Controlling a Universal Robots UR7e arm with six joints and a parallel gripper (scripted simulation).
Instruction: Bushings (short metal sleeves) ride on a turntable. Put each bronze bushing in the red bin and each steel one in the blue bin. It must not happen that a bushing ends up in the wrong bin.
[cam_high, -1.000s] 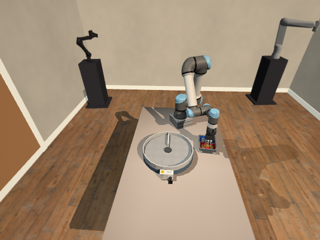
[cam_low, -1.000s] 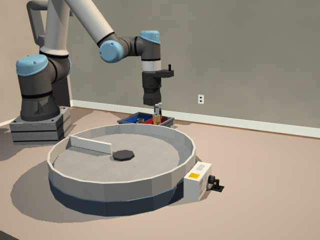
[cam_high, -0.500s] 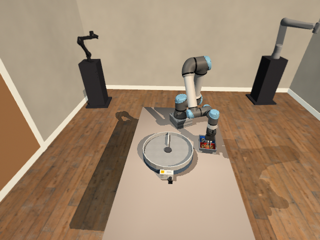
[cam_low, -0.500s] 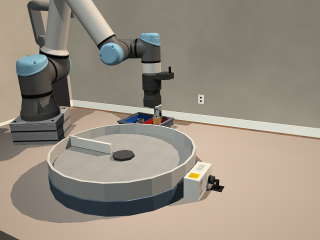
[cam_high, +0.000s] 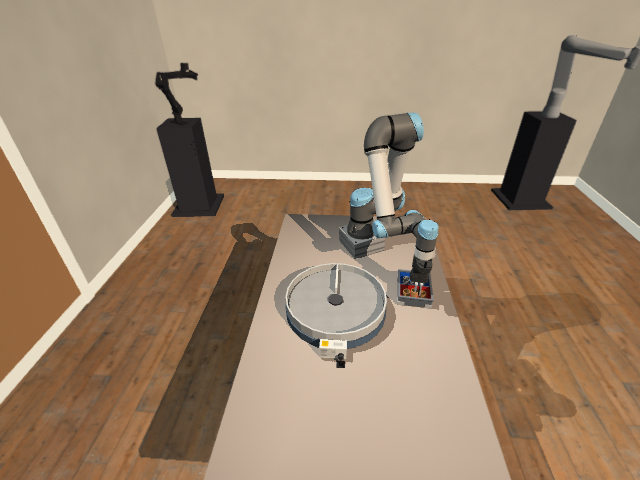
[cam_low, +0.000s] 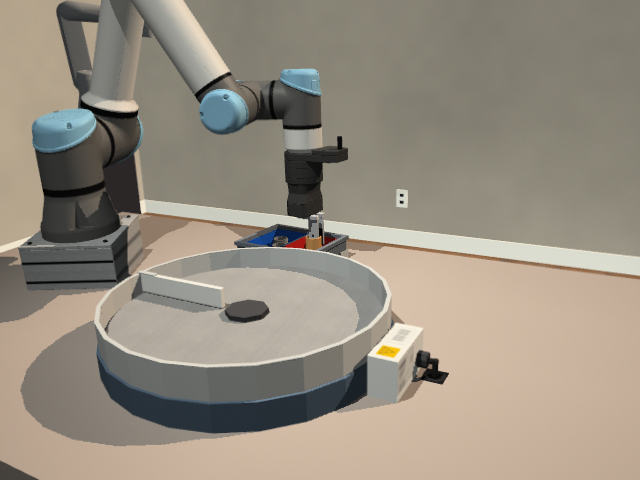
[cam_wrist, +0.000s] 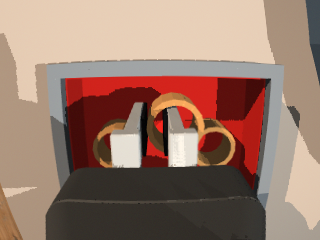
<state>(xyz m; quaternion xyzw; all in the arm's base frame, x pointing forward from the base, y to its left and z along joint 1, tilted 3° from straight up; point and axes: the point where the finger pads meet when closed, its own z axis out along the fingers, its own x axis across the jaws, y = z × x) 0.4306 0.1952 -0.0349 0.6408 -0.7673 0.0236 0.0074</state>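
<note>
My gripper is shut on the wall of a bronze bushing, one finger inside its ring. It holds the bushing upright at the red bin. Two other bronze bushings are in this bin, one to the left and one to the right in the wrist view. The held one overlaps the right one in that view; contact is unclear. Steel bushings are in the blue bin. The turntable shows no bushings.
The two bins share one grey-rimmed tray beside the turntable. A pale divider stands on the turntable near its dark hub. A white box stands at the turntable's outer rim.
</note>
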